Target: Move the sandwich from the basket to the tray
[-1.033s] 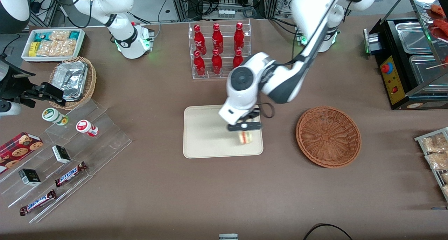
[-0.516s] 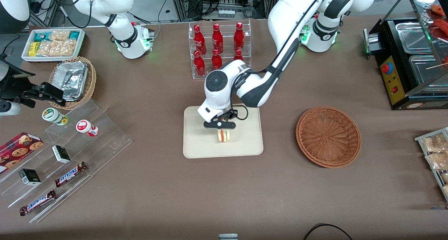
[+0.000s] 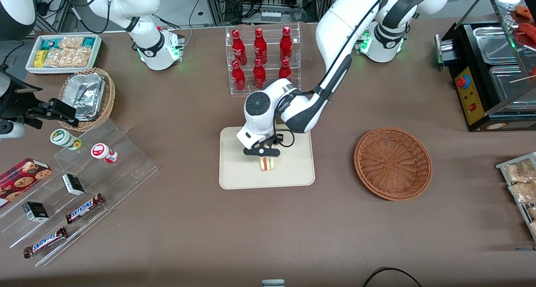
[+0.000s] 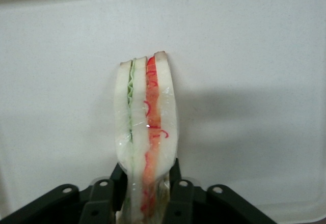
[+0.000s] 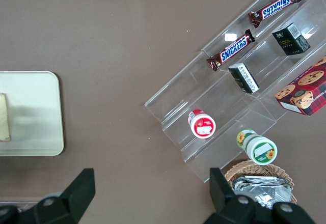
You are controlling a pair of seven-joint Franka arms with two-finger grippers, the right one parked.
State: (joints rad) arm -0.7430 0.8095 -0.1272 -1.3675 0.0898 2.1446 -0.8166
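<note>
- Front view, nearest the camera: two Snickers bars (image 3: pixel 45 241) and small dark boxes (image 3: pixel 35 211) lie on a clear stepped display stand (image 3: pixel 125 169) toward the parked arm's end of the desk (image 3: pixel 188 236).
- A red cookie box (image 3: pixel 23 174) lies on the same stand, and two small round tubs (image 3: pixel 104 152) rest on its steps farther from the camera.
- The tray (image 3: pixel 238 174) lies flat on the desk near its middle.
- The sandwich (image 3: pixel 267 163) stands on edge over the tray's middle, its cut face with green and red layers toward the front camera.
- The gripper (image 3: pixel 262 152) is just above the sandwich, its black fingers closed on the wedge's bread sides.
- In the left wrist view the sandwich (image 4: pixel 145 132) is pinched between the two fingers (image 4: pixel 178 193) of the gripper (image 4: pixel 147 196), with the cream floor of the tray (image 4: pixel 254 81) under it and its shadow close beside it; whether it touches the tray cannot be told.
- The basket (image 3: pixel 392 163) sits on the desk toward the working arm's end, well apart from the tray, with nothing in it.
- Farther from the camera, a lighter wicker basket (image 3: pixel 109 95) holds foil trays.
- A clear rack of red bottles (image 3: pixel 260 58) stands farther from the camera than the tray.
- A white bin (image 3: pixel 63 52) of snack packets lies farthest, at the parked arm's end.
</note>
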